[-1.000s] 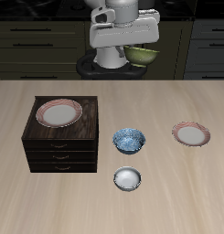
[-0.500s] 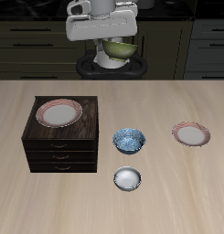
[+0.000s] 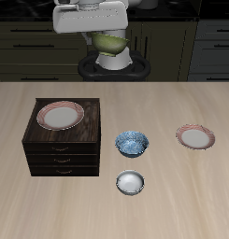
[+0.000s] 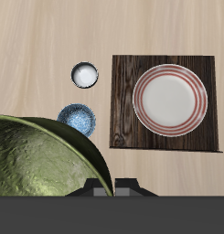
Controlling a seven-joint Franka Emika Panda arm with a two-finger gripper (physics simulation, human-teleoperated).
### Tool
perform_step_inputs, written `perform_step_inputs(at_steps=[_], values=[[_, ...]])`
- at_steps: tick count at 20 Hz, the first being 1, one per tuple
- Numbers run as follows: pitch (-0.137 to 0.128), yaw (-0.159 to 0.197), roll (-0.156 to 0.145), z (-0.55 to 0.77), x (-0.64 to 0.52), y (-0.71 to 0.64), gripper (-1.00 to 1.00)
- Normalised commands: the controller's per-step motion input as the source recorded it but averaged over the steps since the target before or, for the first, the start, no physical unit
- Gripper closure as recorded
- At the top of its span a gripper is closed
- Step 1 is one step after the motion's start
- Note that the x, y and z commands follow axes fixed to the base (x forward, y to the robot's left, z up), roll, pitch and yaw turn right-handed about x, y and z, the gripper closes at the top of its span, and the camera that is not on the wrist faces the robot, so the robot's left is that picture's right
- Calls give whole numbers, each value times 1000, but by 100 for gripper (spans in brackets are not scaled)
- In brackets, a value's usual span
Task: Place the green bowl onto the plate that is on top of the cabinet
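Above the table (image 3: pixel 181 112), hand's (image 3: pixel 110 37) fingers behind green bowl (image 4: pixel 40 157)

Mottled olive-green bowl (image 4: pixel 40 160), red-rimmed white plate (image 4: pixel 169 99), dark brown cabinet (image 4: pixel 122 101)

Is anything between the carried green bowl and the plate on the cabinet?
Nothing visible. The green bowl hangs in the gripper high above the table; the plate on the cabinet lies bare, and the blue bowl and white bowl sit lower, beside the cabinet.
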Motion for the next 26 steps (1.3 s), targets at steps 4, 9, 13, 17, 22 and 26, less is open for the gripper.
perform_step_inputs(at_steps=[4,9,13,17,22,26], values=[[7,-41,-52,80,225,-504,100],[12,-35,-62,20,238,-455,100],[10,-61,-76,14,279,-592,100],[-16,-37,-26,83,147,-275,100],[-13,-6,21,27,185,-82,100],[-38,23,-2,12,140,-223,100]])
